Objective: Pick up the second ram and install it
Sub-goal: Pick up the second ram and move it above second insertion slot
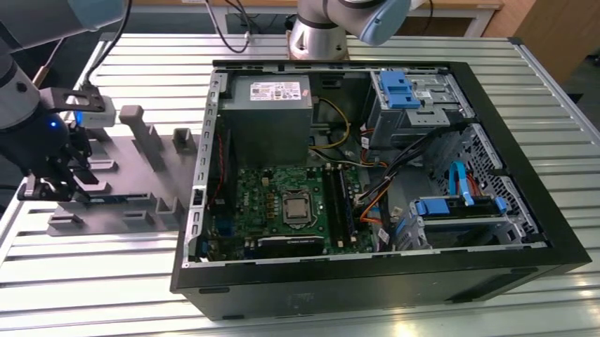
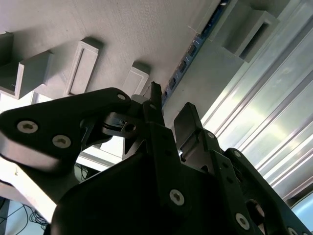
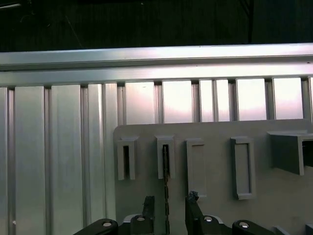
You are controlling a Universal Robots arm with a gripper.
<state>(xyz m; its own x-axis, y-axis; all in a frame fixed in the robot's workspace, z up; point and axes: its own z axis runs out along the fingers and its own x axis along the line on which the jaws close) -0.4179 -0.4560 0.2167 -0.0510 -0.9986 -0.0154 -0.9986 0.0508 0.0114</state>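
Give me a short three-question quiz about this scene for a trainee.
1. True or false: the gripper has lifted the ram stick clear of the grey holder tray.
2. Multiple choice: in the exterior view, the open computer case lies on which side of the tray? A) the exterior view's left B) the exterior view's right C) on top of the tray
3. Short answer: are the gripper's jaws open or shut?

Key
1. False; the stick stands in its slot.
2. B
3. Open, with one finger on each side of the stick.
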